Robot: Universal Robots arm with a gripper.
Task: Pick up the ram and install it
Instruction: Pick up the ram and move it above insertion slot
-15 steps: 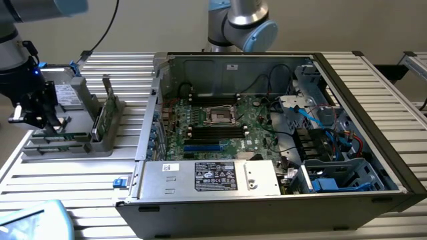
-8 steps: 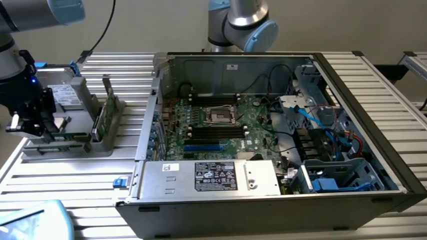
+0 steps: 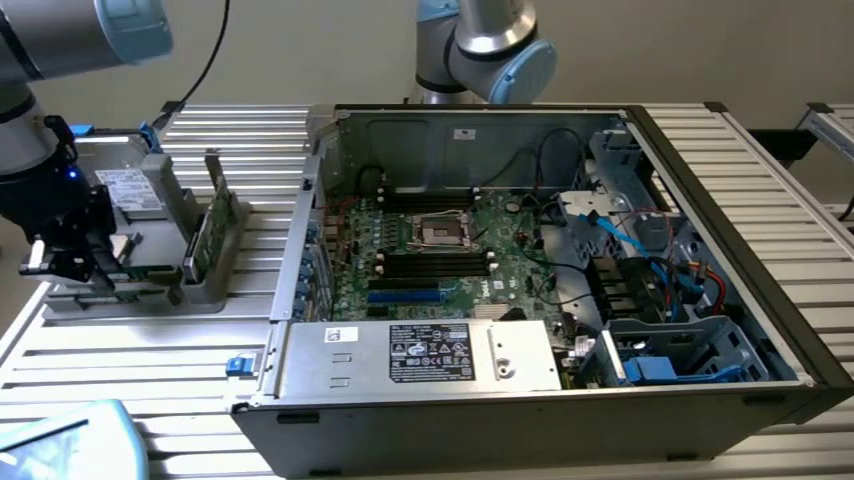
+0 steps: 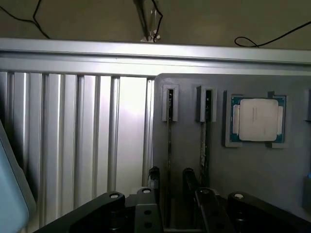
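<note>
Thin green ram (image 4: 168, 145), standing upright on its long edge in a slot of the grey holder (image 4: 187, 131), just beside a second stick (image 4: 204, 145).

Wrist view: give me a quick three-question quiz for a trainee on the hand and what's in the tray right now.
1. True or false: the hand is shut on one of the ram sticks.
2. How many ram sticks stand on edge in the grey tray? A one, B two, C four.
3. Fill in: beside the sticks, the tray also holds a square silver ____.
Key: 1 false, the hand is open and grips nothing. 2 B. 3 processor chip.
</note>
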